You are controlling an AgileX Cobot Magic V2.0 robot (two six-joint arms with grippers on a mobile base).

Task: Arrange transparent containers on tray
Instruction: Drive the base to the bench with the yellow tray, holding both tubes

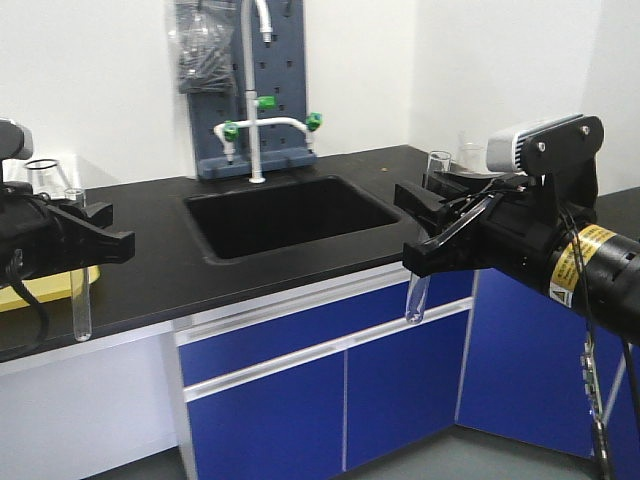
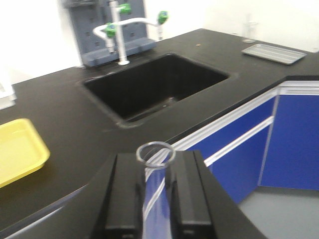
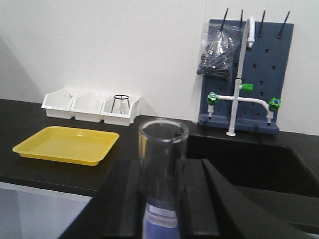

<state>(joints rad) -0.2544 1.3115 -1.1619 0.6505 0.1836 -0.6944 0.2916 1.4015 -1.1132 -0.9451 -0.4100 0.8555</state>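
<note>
I see two long clear test tubes held upright. My left gripper [image 1: 88, 236] is shut on one test tube [image 1: 79, 290] over the counter's front edge, next to the yellow tray [image 1: 45, 288]. In the left wrist view that tube's open rim [image 2: 155, 153] sticks up between the black fingers [image 2: 127, 194], with the tray [image 2: 17, 149] to the left. My right gripper [image 1: 428, 232] is shut on the other test tube [image 1: 417, 298], hanging in front of the blue cabinets. In the right wrist view this tube [image 3: 162, 164] stands between the fingers, and the tray [image 3: 67, 144] lies empty at the left.
A black sink [image 1: 285, 215] with a white faucet [image 1: 250, 95] and a blue pegboard sits mid-counter. White bins [image 3: 92, 107], one with a small flask [image 3: 120, 103], stand behind the tray. A metal tray [image 2: 273, 52] and glassware lie at the far right.
</note>
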